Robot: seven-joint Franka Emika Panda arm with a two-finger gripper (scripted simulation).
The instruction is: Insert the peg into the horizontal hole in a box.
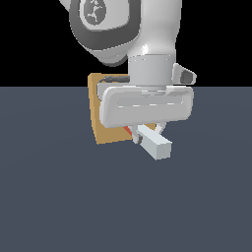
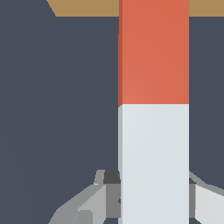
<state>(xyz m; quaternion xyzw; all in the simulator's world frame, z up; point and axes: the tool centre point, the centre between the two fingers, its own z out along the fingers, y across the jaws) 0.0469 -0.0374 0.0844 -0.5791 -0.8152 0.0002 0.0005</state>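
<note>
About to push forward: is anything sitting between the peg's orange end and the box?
Nothing visible. The peg, held in the gripper, points its orange end at the box with only bare floor between. The hole itself isn't visible.

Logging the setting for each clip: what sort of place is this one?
Most likely a bare simulated test scene, not a real room: a flat, featureless slate floor under a black void, with only the gripper holding the peg in front of a plain tan box.
</note>
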